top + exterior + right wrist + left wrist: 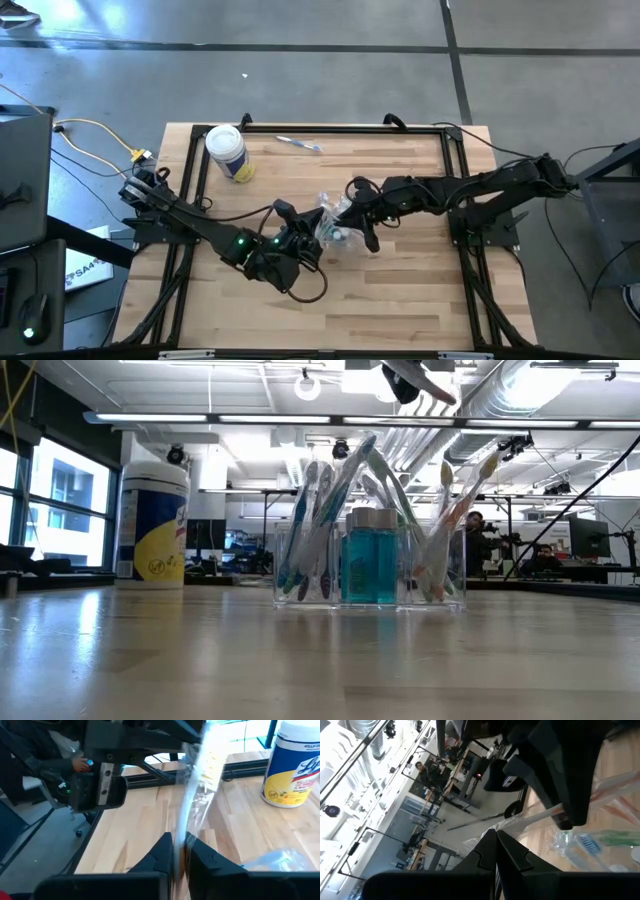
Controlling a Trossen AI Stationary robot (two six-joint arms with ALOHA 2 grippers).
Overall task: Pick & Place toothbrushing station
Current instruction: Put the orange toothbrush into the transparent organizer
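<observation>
Presently the right gripper (179, 851) pinches a clear-wrapped toothbrush (197, 790) over the clear plastic station (335, 222), evidently for insertion; the left gripper (496, 851) is closed on the wrapper.

You've got a grey concrete floor (330, 80) around the table, windows (55, 500) at the low view's left, and ceiling strip lights (300, 420) with ducts (520, 390).

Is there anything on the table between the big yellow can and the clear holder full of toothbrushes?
No. In the low view, bare wood lies between the yellow can and the clear holder. The high view also shows bare table there.
</observation>
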